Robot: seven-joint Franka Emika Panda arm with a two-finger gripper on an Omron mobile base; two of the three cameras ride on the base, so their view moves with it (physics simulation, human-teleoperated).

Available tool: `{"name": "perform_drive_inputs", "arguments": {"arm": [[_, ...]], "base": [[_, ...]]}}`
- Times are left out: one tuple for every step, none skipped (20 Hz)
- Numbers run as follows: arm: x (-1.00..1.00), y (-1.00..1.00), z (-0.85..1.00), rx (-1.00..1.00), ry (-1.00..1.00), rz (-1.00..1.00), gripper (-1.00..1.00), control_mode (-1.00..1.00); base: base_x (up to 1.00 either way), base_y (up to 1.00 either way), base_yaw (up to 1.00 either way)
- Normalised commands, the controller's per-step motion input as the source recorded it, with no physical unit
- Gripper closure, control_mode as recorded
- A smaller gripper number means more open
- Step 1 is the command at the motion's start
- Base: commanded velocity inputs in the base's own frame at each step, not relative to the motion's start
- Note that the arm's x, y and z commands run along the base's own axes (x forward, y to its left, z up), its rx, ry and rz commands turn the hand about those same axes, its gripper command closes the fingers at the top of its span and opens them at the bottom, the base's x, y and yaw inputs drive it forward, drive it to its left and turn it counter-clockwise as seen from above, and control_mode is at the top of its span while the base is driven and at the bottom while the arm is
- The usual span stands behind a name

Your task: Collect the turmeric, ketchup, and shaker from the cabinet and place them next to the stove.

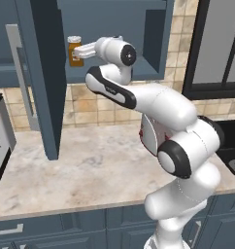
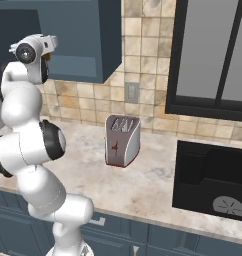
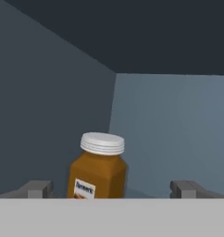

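standing upright inside open cabinet (image 1: pixel 153 29): one turmeric (image 3: pixel 97 172) jar, white lid, orange-brown powder, label w/ small dark writing too blurry to read. gripper (image 3: pixel 113 190) spread wide, empty, fingertips (image 3: pixel 37 189) either side of jar, not touching. one toaster (image 2: pixel 122 140) on counter (image 2: pixel 153 175).

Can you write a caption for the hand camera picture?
Open gripper lined up on the turmeric jar inside the cabinet.

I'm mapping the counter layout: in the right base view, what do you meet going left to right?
Robot arm → cabinet → toaster → window, with the black sink below it.
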Motion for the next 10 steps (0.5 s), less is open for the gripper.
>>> {"name": "perform_drive_inputs", "arguments": {"arm": [[0.0, 0.13, 0.0, 0.0, 0.0, 0.0, -1.0, -1.0], [0.05, 0.09, 0.0, 0.0, 0.0, 0.0, -1.0, -1.0], [0.04, 0.0, 0.0, 0.0, 0.0, 0.0, -1.0, -1.0], [0.09, 0.02, 0.0, 0.0, 0.0, 0.0, -1.0, -1.0], [0.12, 0.03, 0.0, 0.0, 0.0, 0.0, -1.0, -1.0], [0.12, 0.04, 0.0, 0.0, 0.0, 0.0, -1.0, -1.0], [0.13, 0.06, 0.0, 0.0, 0.02, 0.0, -1.0, -1.0], [0.24, 0.06, 0.0, 0.02, 0.05, 0.0, -1.0, -1.0], [0.33, 0.1, 0.0, 0.05, 0.04, 0.0, -1.0, -1.0], [0.31, 0.1, 0.0, 0.06, 0.04, 0.0, -1.0, -1.0]], "base": [[0.0, 0.0, 0.0], [0.0, 0.0, 0.0], [0.0, 0.0, 0.0], [0.0, 0.0, 0.0], [0.0, 0.0, 0.0], [0.0, 0.0, 0.0], [0.0, 0.0, 0.0], [0.0, 0.0, 0.0], [0.0, 0.0, 0.0], [0.0, 0.0, 0.0]]}}
